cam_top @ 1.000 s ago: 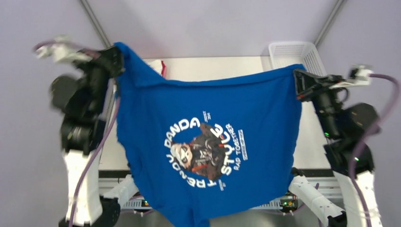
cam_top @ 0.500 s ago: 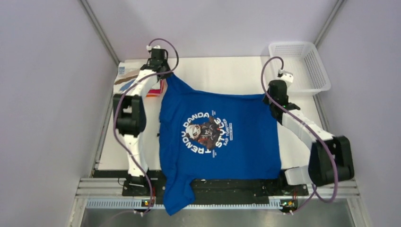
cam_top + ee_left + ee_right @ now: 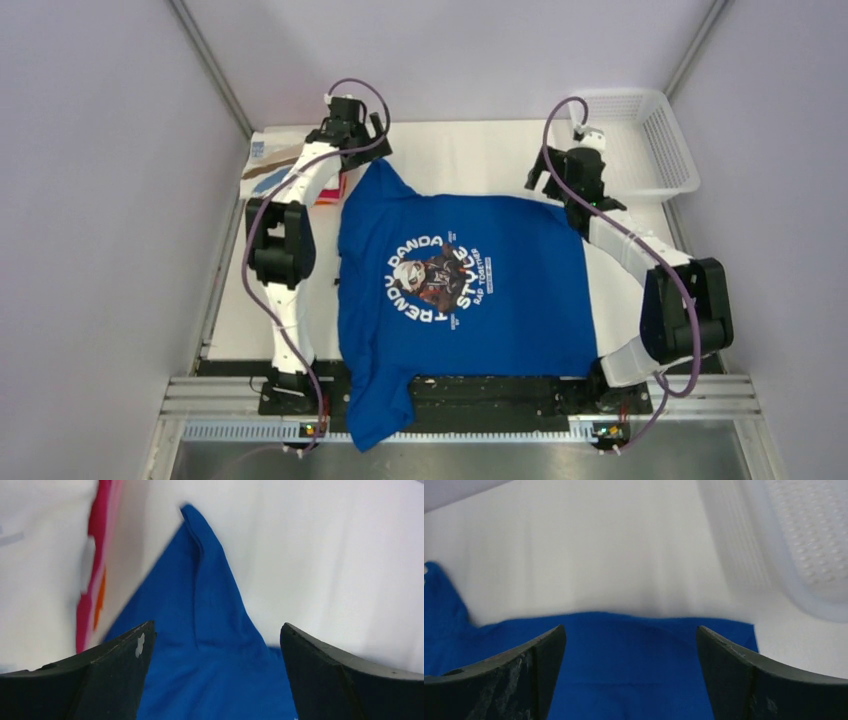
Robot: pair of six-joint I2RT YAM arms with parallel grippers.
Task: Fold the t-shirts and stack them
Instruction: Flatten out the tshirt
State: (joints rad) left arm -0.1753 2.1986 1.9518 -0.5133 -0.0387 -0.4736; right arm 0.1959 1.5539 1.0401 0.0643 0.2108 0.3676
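Observation:
The royal blue t-shirt [image 3: 460, 280] lies spread flat on the white table [image 3: 470, 150], panda print up. Its near end hangs over the front rail. My left gripper [image 3: 372, 150] hovers open just above the shirt's far left corner [image 3: 200, 580], holding nothing. Just above the far right edge [image 3: 634, 645], my right gripper [image 3: 545, 182] is open too and empty. In both wrist views the cloth lies loose between the spread black fingers [image 3: 120, 670] [image 3: 744, 675]. Other t-shirts, red and orange [image 3: 330, 190] and white with brown [image 3: 265, 160], lie at the far left.
A white mesh basket [image 3: 640, 140] stands at the far right corner, close beyond my right gripper, its rim [image 3: 804, 545] also visible from the right wrist. Grey walls close in on both sides. The red and orange cloth [image 3: 92, 580] lies just left of my left gripper.
A second ago both grippers held the blue shirt up, stretched in the air. They brought it down onto the table, opened and let go; it now lies flat.

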